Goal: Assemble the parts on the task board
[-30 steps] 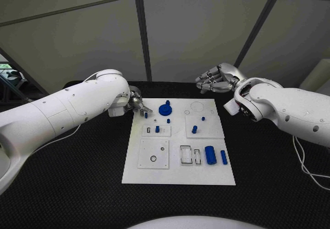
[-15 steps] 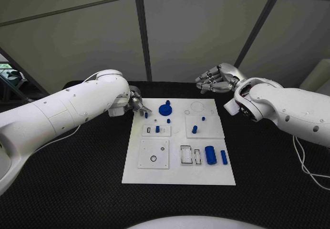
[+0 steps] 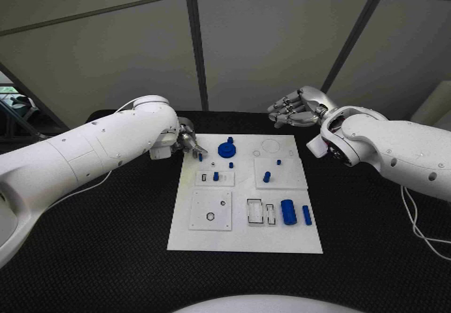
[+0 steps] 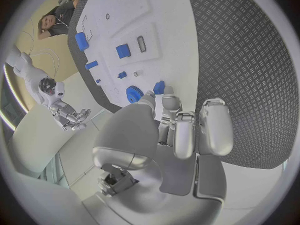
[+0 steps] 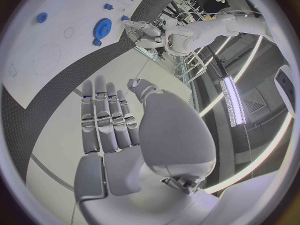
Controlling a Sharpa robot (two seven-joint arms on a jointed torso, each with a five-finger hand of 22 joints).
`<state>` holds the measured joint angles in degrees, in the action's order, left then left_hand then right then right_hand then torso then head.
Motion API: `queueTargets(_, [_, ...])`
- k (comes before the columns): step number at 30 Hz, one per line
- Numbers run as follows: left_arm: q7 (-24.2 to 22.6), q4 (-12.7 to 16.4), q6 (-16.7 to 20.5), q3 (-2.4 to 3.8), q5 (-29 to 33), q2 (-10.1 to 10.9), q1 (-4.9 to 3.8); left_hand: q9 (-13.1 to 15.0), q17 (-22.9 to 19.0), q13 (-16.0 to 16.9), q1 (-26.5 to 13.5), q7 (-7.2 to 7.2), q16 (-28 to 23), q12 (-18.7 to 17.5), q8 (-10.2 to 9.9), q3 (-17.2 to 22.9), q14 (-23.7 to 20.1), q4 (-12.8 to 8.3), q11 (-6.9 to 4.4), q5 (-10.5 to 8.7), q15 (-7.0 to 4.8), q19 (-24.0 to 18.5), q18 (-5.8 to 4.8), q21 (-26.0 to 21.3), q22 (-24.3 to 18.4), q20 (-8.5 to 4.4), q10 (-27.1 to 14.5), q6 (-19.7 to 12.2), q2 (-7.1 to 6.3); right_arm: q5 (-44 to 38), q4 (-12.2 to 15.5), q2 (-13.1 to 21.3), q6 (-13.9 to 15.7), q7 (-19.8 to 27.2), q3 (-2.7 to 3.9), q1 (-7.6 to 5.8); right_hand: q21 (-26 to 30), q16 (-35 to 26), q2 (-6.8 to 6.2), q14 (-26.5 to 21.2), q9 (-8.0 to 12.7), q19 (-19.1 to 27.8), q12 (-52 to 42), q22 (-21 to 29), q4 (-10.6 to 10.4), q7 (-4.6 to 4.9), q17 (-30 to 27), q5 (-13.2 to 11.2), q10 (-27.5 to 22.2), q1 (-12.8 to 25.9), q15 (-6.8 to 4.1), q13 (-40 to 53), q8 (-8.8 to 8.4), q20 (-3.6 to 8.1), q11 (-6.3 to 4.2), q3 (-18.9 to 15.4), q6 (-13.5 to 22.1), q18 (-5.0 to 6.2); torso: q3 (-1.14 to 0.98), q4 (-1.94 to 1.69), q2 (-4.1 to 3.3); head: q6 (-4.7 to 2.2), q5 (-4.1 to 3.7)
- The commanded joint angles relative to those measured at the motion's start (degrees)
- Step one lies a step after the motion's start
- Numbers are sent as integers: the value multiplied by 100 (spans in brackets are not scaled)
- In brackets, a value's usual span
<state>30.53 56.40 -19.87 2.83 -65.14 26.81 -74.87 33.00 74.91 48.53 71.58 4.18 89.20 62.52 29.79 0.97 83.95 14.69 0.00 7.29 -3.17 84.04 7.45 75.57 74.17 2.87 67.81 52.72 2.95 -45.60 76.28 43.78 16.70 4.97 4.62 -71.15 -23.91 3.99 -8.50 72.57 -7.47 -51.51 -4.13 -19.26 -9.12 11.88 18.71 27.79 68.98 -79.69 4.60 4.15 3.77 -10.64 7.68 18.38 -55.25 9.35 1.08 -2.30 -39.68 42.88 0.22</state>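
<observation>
The white task board [image 3: 244, 238] lies in the middle of the black table. My left hand [image 3: 188, 142] is at the board's far left corner, its fingertips hovering just above a small blue peg [image 3: 200, 156] that stands on the board. In the left wrist view the same peg [image 4: 159, 87] sits at the fingertips, beside the blue gear [image 4: 134, 93]. That gear [image 3: 227, 150] stands just right of the hand. My right hand [image 3: 296, 107] hovers beyond the board's far edge and holds nothing; its fingers [image 5: 106, 122] lie side by side, loosely bent.
Small blue pegs [image 3: 266, 176] stand in the board's middle blocks. A thick blue cylinder [image 3: 289, 212] and a slim blue bar [image 3: 306, 214] lie near the board's right edge. A square white plate [image 3: 210, 210] with small holes sits at its near left.
</observation>
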Motion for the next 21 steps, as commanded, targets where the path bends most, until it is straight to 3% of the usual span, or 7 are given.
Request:
queueTargets(1, [-103,10,-30,2,61,-11,-8,7,1416,-6,43,-39,10,18,31,34,573,12,-27,33,-54,-10,-366,34,2,-33,6,15,-8,-15,11,-4,-41,22,3,-10,36,-34,-11,-22,-9,-6,-20,5,4,-3,-5,21,-29,14,2,-7,21,-42,-1,22,17,93,3,-5,-2,-4,-3])
queueTargets(8, [-115,9,-60,2,81,-14,-7,14,1413,1,50,-42,8,23,43,43,573,15,-28,32,-55,-8,-368,39,9,-34,12,19,1,-15,6,-16,-47,24,3,-10,36,-34,-11,-22,-9,-6,-20,5,4,-3,-5,21,-29,14,2,-7,21,-42,-1,22,17,93,1,-14,3,8,13])
queueTargets(13, [-111,10,-86,2,85,-10,-7,35,1420,11,86,-51,13,31,76,95,575,27,-36,34,-61,-9,-369,40,16,-39,31,19,60,-15,5,-20,-49,25,3,-10,36,-34,-11,-22,-9,-6,-20,5,4,-3,-5,21,-29,14,2,-7,21,-42,-1,22,17,93,3,0,2,13,21])
queueTargets(21, [-84,22,-122,2,89,-3,-6,53,1425,21,60,-50,17,41,105,65,577,51,-36,13,-63,-4,-373,53,35,-42,48,18,6,-15,1,-19,-52,24,3,-10,36,-34,-11,-22,-9,-6,-20,5,4,-3,-5,21,-29,14,2,-7,21,-42,-1,22,17,93,1,-2,-1,20,26])
